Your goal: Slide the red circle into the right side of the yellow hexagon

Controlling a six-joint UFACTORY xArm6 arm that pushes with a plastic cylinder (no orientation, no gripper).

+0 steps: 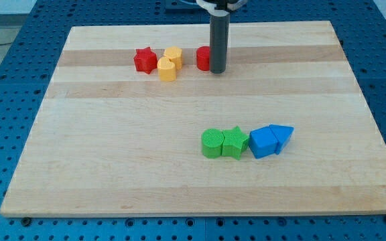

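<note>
The red circle (203, 58) lies near the view's top, partly hidden behind my rod. My tip (218, 70) stands against the circle's right side. The yellow hexagon (173, 55) lies a short gap to the circle's left. A second yellow block (167, 69), rounded in shape, touches the hexagon just below it. A red star (144, 59) sits to the left of the two yellow blocks.
Lower on the wooden board (112, 147) a row of blocks touch one another: a green circle (212, 143), a green star (233, 142), a blue block (263, 141) and a blue triangle (282, 134). A blue pegboard surrounds the board.
</note>
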